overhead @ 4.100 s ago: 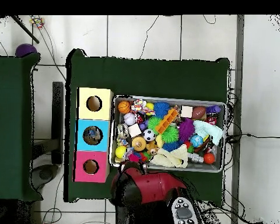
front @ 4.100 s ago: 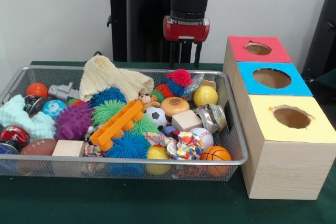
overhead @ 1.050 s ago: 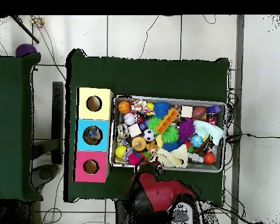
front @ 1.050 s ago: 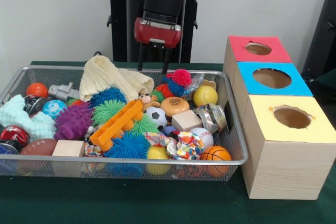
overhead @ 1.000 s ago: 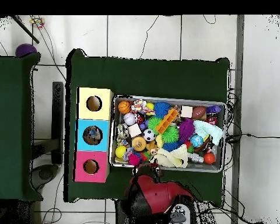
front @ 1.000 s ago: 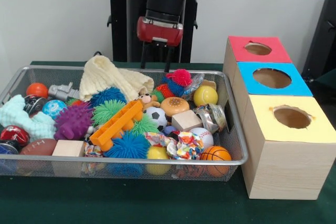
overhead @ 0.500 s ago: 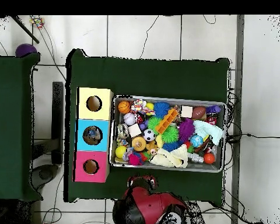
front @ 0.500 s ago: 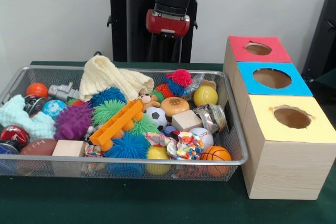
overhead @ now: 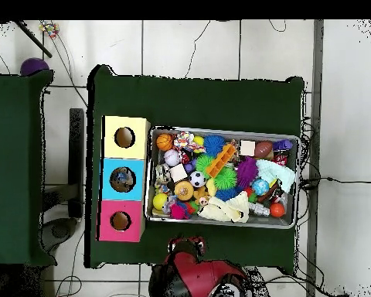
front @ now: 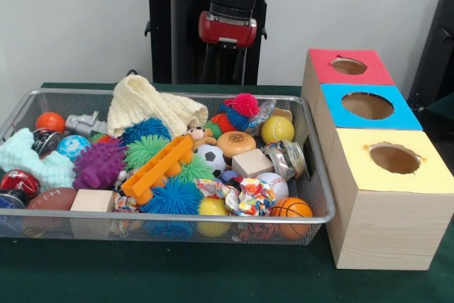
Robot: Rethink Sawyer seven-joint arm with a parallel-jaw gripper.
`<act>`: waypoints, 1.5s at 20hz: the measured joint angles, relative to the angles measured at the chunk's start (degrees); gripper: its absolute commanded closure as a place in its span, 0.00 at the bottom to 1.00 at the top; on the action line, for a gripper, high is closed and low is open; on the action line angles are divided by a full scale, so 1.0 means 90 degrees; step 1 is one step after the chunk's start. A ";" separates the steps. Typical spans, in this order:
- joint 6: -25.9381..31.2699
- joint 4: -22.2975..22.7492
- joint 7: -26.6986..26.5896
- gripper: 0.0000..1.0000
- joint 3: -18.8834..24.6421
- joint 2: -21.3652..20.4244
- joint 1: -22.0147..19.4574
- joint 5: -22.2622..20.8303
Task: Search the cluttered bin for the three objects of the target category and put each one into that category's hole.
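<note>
Gripper [front: 224, 72] now top centre, behind bin [front: 316, 175], drawn back from over toys; fingers wide apart, holding nothing. No pick made yet. Toys all in bin, centre-left; boxes [front: 369, 108] at right, holes unfilled.

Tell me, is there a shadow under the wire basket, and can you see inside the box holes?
Front view: a soft dim patch under the wire basket; the blue box hole shows a lit brown inside. Overhead view: the holes look dark, something dim inside the blue one.

The bin [front: 312, 148] sits left of three boxes [front: 386, 196].
</note>
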 measured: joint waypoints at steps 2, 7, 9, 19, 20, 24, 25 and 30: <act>0.0000 0.0026 0.0000 0.00 0.0074 -0.0031 -0.0043 0.0021; 0.0003 0.0046 0.0000 0.00 0.0301 -0.0149 -0.0225 0.0227; 0.0004 0.0045 0.0000 0.00 0.0354 -0.0166 -0.0295 0.0353; 0.0102 -0.0006 0.0000 0.00 0.0480 -0.0164 -0.0493 0.0688; 0.0102 -0.0006 0.0000 0.00 0.0484 -0.0164 -0.0499 0.0705; 0.0103 -0.0005 0.0000 0.00 0.0506 -0.0162 -0.0507 0.0834; 0.0103 -0.0005 0.0000 0.00 0.0511 -0.0162 -0.0497 0.0887; 0.0103 -0.0005 0.0000 0.00 0.0519 -0.0162 -0.0319 0.1173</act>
